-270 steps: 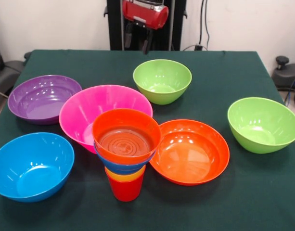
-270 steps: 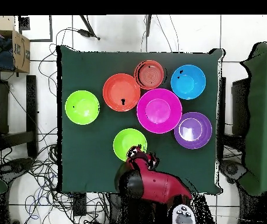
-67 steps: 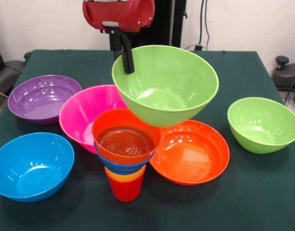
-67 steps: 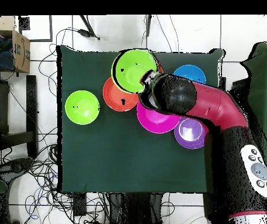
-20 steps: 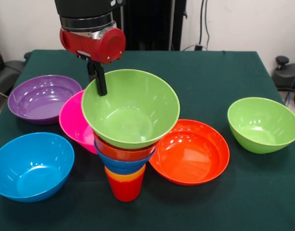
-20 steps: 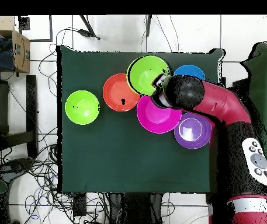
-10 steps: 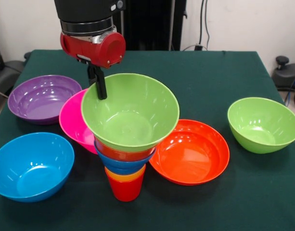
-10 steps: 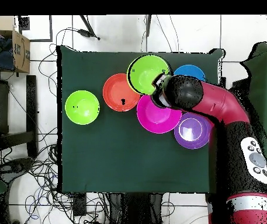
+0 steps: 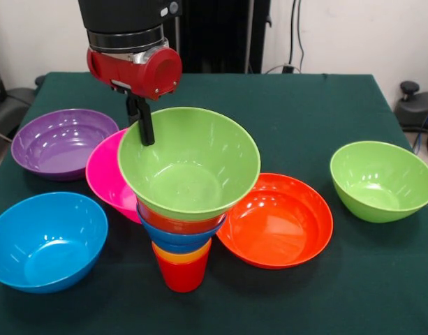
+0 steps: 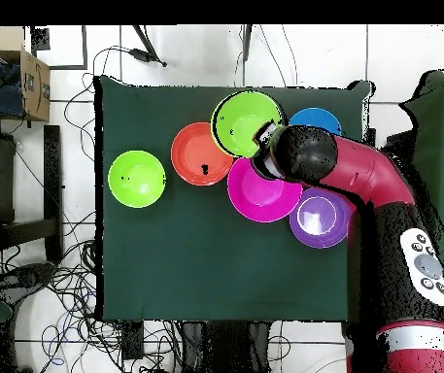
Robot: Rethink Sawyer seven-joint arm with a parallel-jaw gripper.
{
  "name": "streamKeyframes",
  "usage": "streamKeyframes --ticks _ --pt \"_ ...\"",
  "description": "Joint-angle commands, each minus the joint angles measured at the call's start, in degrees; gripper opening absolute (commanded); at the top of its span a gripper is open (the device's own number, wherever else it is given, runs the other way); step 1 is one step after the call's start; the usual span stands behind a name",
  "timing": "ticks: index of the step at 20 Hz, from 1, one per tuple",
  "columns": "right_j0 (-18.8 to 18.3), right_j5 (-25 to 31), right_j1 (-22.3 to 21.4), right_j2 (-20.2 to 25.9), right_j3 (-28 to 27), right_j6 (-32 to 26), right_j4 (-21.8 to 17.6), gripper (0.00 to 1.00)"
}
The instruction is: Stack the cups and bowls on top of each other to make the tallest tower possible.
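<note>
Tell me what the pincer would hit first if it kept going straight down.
Likely the lime green bowl topping the tower: the pincer is already at its rim. The pink bowl sits just behind; depth is unclear.

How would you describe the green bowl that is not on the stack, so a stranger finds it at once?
In the front view, start at the tower near the table's front edge and go right, past the large orange-red bowl. The lime green bowl sits alone near the right edge, touching nothing, whereas its twin tops the tower.

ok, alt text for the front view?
The gripper grips the rim of a lime green bowl sitting atop the tower. Purple, pink, light blue, orange-red and another green bowl lie around it on the table.
</note>
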Motion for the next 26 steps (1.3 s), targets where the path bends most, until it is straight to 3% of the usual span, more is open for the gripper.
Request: streamKeyframes --ticks 1,11,26 --pt "2.05 -2.45 0.70 -0.47 0.85 2.08 -2.47 0.00" --pt "3.00 -7.81 2.15 -2.06 0.98 3.07 -3.88 0.00" --pt "4.20 -8.98 2.62 -3.29 1.44 3.24 -1.95 0.00"
